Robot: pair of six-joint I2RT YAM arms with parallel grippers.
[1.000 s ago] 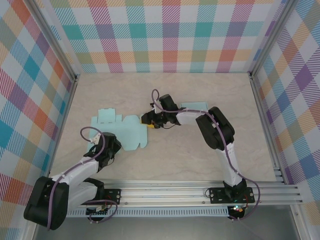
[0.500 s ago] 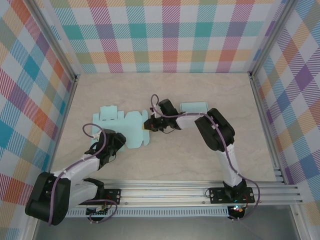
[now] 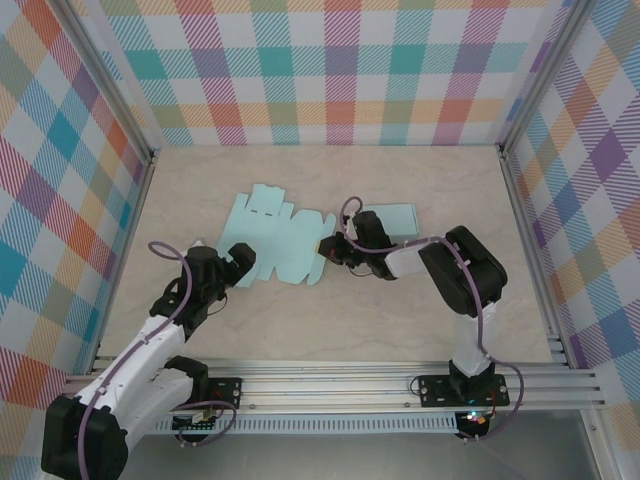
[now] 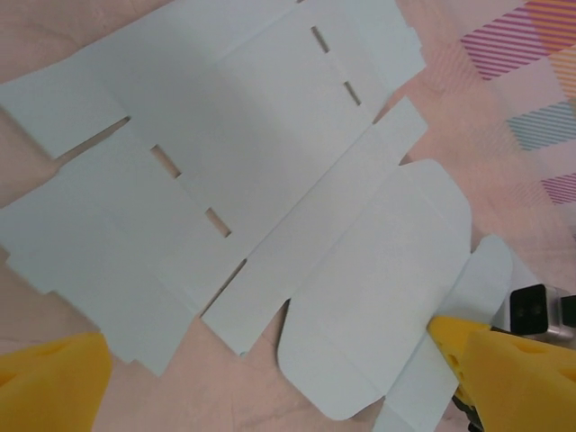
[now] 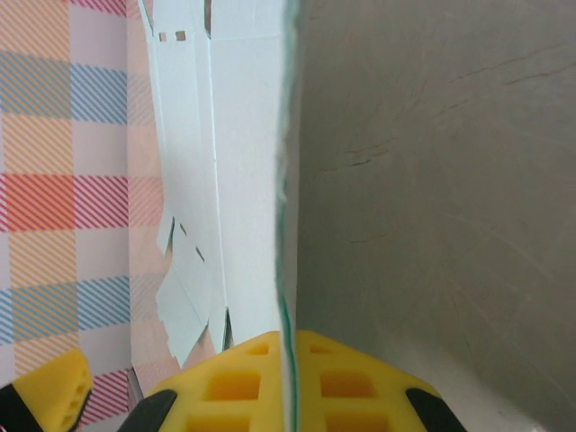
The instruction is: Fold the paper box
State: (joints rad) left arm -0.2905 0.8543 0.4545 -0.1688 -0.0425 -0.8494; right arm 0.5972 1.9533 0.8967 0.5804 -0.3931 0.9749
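Table [image 3: 430, 320]: pale, smooth.
Box [image 3: 280, 240]: flat die-cut blank, just 9 o'clock of centre. Judged light, thin, floppy, easily creased, prone to sliding; best pinched at edges or flaps.
Right hand [image 3: 328, 248]: clamped on 3 o'clock edge.
Left hand [image 3: 240, 258]: spread wide, empty, at 8 o'clock edge.

1. On my left wrist feed, the paper box [image 4: 270, 180] blank runs off the top and left edges, so I can't trace its full outline.
2. The left gripper [image 4: 279, 391] has both yellow fingertips [image 4: 54, 382] cropped by the bottom edge.
3. On my right wrist feed, the right gripper [image 5: 288, 387] is cut off at the bottom. The blank's edge sits pinched between its pads, and the grey area [image 5: 432, 180] beside it is too blurred for me to identify.
4. From above, the right arm [image 3: 445, 265] covers a corner of a second pale blue sheet [image 3: 395, 213]. The pinch itself is too small to make out.
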